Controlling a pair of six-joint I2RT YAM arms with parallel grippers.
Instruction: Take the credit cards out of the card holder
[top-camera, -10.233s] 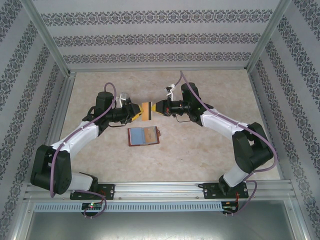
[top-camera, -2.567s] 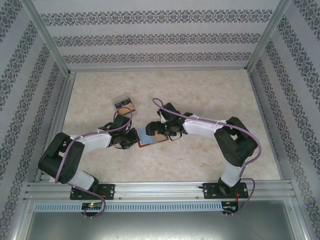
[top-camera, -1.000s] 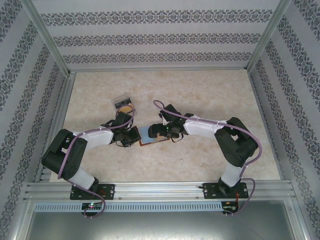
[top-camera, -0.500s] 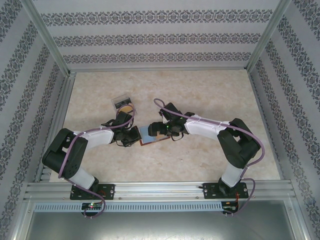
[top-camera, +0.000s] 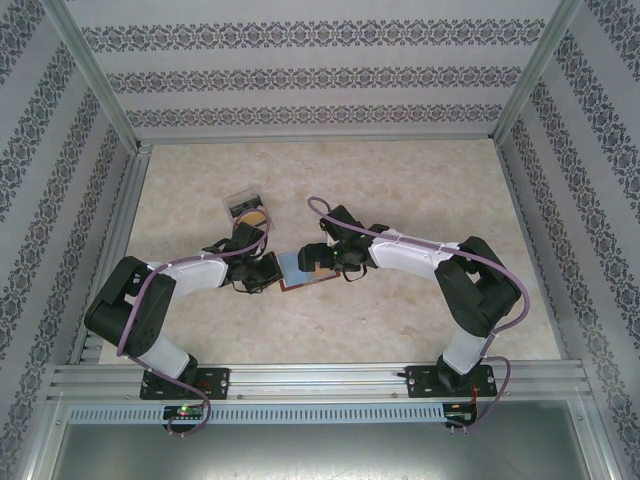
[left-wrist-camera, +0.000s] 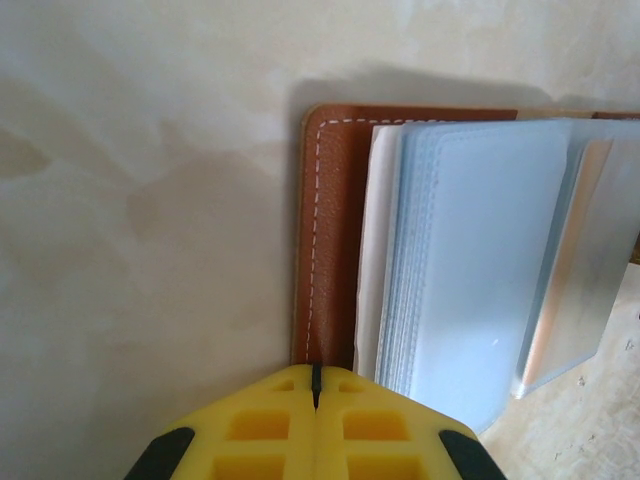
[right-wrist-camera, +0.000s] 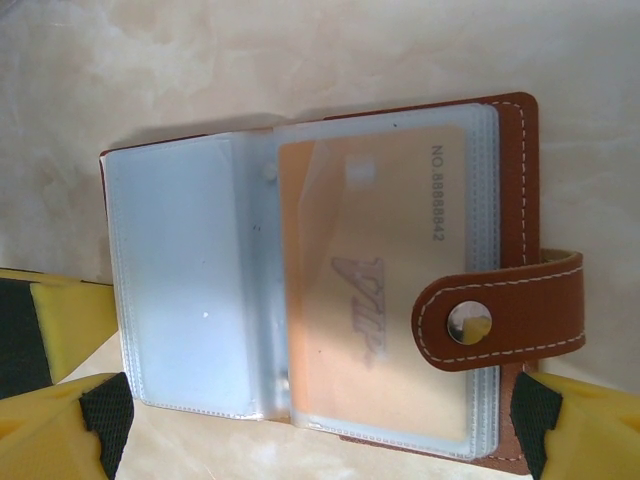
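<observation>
The card holder (top-camera: 297, 273) lies open on the table between both arms, a brown cover (left-wrist-camera: 330, 200) with blue-grey clear sleeves (left-wrist-camera: 480, 250). An orange credit card (right-wrist-camera: 370, 290) marked VIP sits inside the top right sleeve. The brown snap strap (right-wrist-camera: 500, 315) folds over its right edge. My left gripper (left-wrist-camera: 316, 372) is shut, its yellow tips touching the near edge of the holder's left cover. My right gripper (right-wrist-camera: 315, 415) is open, its yellow fingers (right-wrist-camera: 60, 425) standing wide on both sides of the holder, with nothing held.
A small clear plastic box (top-camera: 247, 208) with dark and gold contents stands behind the left gripper. Patterned walls and metal rails (top-camera: 120, 220) enclose the beige table. There is bare tabletop (top-camera: 420, 180) at the back and right.
My left gripper has come down onto the holder's left cover. The right arm has come down and opened its gripper, and the holder has shifted slightly.
</observation>
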